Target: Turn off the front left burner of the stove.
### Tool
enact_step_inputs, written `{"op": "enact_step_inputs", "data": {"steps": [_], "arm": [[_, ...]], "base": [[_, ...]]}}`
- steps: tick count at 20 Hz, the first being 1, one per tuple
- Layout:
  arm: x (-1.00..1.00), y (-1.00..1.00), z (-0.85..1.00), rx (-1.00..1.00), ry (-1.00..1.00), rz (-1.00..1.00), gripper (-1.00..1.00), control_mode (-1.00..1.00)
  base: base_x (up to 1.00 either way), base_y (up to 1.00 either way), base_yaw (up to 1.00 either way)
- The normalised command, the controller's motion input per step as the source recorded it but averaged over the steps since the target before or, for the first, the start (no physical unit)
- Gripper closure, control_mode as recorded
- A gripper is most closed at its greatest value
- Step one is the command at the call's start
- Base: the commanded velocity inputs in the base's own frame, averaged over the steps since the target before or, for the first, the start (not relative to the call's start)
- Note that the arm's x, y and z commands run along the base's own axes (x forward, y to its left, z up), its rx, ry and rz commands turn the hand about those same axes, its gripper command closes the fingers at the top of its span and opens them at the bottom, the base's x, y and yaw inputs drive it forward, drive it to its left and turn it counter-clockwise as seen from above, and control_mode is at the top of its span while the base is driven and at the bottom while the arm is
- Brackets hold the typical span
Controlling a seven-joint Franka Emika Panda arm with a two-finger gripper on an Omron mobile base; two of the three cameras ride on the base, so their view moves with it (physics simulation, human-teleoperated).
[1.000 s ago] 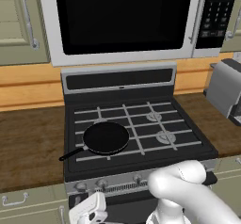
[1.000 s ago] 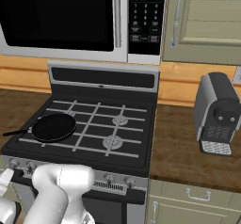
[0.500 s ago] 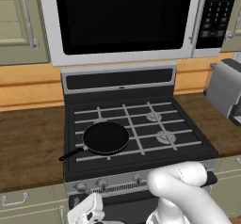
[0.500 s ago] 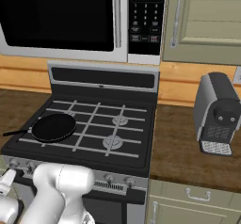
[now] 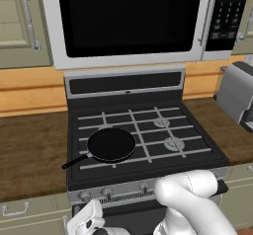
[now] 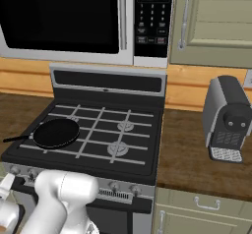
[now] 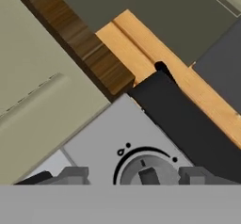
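Observation:
The stove (image 5: 148,177) is a wide black range with pale grate bars and a silver knob strip along its front. A round black frying pan (image 5: 111,145) sits over the front left burner and hides most of it. My gripper (image 5: 88,218) hangs low in front of the strip's left end. In the hand view my gripper (image 7: 132,176) is open, with one dark fingertip (image 7: 70,175) on each side of a round grey knob (image 7: 143,173) ringed by a black arc. The knob is close, between the fingers, and contact is not visible.
Wooden counters (image 5: 29,155) flank the stove. A big microwave (image 5: 128,17) hangs above it. On the right counter stands a grey coffee machine (image 6: 226,120). Beige cabinet fronts (image 7: 42,91) lie beside the knob strip. My white arm (image 5: 192,199) covers the stove's lower front.
The hand has crept slightly left along the stove's front strip. Pan, stove and camera views are unchanged.

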Motion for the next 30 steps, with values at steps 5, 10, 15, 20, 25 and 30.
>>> {"op": "enact_step_inputs", "data": {"steps": [5,10,15,20,25,30], "arm": [[0.03,-0.09,0.01,0.01,-0.01,0.0,-1.0,-1.0],[0.07,-0.09,0.03,0.01,0.01,0.0,-1.0,-1.0],[0.04,-0.06,0.0,0.0,0.0,0.0,-1.0,-1.0],[0.0,-0.26,0.13,0.06,0.0,0.0,-1.0,-1.0],[0.0,-0.02,0.02,0.01,0.0,0.0,-1.0,-1.0],[0.11,0.0,0.0,0.0,0.02,0.0,-1.0,-1.0]], "base": [[0.0,0.0,0.0],[0.0,0.0,0.0],[0.0,0.0,0.0],[0.0,0.0,0.0],[0.0,0.0,0.0],[0.0,0.0,0.0]]}}
